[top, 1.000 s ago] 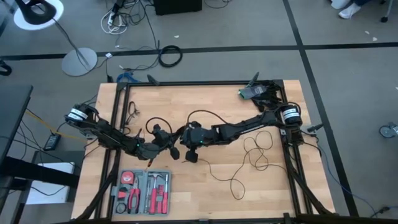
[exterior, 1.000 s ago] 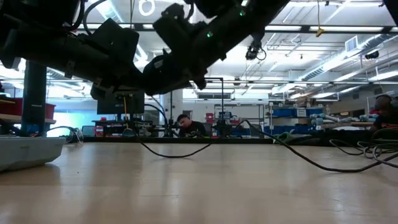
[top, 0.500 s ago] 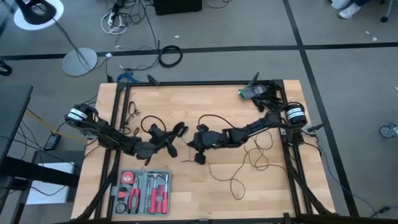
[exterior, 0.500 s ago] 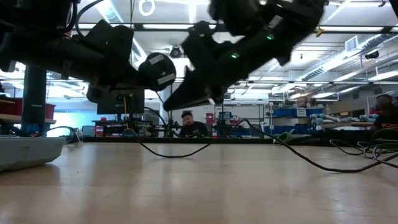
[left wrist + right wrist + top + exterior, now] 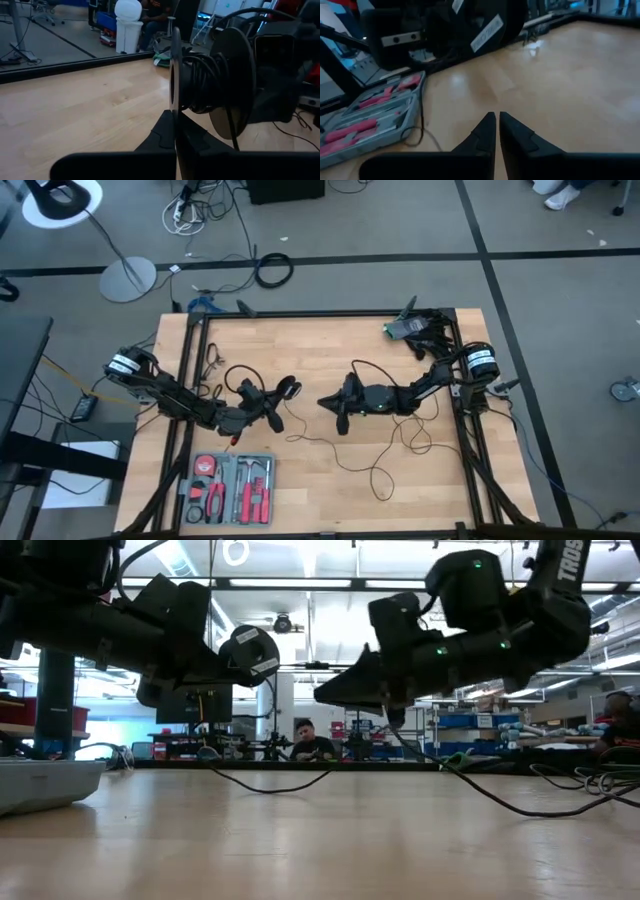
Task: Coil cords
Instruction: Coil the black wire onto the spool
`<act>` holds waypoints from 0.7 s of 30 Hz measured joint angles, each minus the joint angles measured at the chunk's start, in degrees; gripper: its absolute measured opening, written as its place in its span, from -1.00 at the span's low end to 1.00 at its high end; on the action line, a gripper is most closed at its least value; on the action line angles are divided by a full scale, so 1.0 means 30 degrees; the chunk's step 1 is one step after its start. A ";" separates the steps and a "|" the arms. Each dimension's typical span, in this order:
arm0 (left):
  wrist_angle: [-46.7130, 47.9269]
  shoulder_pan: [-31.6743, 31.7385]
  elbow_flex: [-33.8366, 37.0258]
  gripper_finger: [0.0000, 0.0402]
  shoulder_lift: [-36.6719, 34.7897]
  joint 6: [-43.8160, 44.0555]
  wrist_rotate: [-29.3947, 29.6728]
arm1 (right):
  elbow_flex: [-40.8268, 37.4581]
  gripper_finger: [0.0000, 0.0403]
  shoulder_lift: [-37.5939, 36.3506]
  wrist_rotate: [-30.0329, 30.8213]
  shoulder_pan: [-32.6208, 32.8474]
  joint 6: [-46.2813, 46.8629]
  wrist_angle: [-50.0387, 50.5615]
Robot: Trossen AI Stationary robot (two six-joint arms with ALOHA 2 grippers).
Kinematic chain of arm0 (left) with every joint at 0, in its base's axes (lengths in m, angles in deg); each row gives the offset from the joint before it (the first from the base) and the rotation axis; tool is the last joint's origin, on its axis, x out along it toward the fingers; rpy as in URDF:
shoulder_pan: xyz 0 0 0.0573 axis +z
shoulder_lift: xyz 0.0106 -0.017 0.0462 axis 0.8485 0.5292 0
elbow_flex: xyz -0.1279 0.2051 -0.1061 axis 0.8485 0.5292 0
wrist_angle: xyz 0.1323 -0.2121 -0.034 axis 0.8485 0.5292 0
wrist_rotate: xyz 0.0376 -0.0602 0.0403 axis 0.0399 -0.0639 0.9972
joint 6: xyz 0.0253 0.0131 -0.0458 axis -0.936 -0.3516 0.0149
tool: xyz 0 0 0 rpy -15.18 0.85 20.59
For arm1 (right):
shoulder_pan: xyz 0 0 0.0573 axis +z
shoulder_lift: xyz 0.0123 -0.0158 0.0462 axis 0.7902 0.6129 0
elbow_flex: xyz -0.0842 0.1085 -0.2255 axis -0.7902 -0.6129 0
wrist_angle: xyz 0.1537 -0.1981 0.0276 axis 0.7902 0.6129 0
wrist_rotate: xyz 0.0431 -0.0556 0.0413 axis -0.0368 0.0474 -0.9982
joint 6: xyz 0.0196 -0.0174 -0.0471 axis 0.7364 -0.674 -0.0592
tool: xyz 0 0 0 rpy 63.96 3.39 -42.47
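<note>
Left gripper (image 5: 283,391) pinches the spool (image 5: 212,82) wound with cord (image 5: 395,442), raised above the table (image 5: 300,480). Right gripper (image 5: 329,402) fingers pressed together, holding nothing.

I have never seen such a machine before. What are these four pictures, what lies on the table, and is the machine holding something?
This is a robot with two dark jointed arms at a pale wooden table. Each arm ends in a two-finger gripper.

One picture looks straight down from above. Another looks level across the table top, into a workshop behind. The last two come from small cameras on each wrist, looking past that arm's own fingers.

The left gripper is shut on the rim of a small round black spool, which has thin black cord wound on it. The spool is held up in the air. The right gripper hangs opposite it, nearly shut; I see nothing held in it.

On the table lie loose loops of the thin black cord and a grey tray of red-handled tools.
</note>
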 joint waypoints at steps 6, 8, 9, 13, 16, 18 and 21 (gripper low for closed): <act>0.0015 0.0022 0.0000 -1.00 0.0000 -0.0012 -0.0008 | 0.0850 -0.81 0.1744 -0.0149 0.0765 0.1071 0.0183; -0.0002 0.0022 0.0000 -1.00 0.0000 -0.0012 -0.0008 | 0.1376 -0.74 0.2616 -0.0208 0.1062 0.1607 0.0146; -0.0007 0.0022 0.0000 -1.00 0.0000 -0.0019 -0.0008 | 0.1652 -0.70 0.3024 -0.0209 0.1168 0.1803 0.0073; 0.0051 0.0015 0.0000 -1.00 0.0000 -0.0014 -0.0015 | 0.2459 -0.54 0.4268 -0.0191 0.1414 0.2292 -0.1256; 0.0094 0.0015 0.0007 -1.00 0.0007 -0.0023 -0.0030 | 0.2826 -0.44 0.4769 -0.0155 0.1572 0.2201 -0.3216; 0.0219 0.0022 0.0000 -1.00 0.0007 -0.0026 -0.0032 | 0.2889 -0.39 0.4896 -0.0298 0.1716 0.1813 -0.4040; 0.0248 0.0021 0.0007 -1.00 0.0015 -0.0026 -0.0038 | 0.2877 -0.36 0.4889 -0.0702 0.1870 0.1138 -0.4186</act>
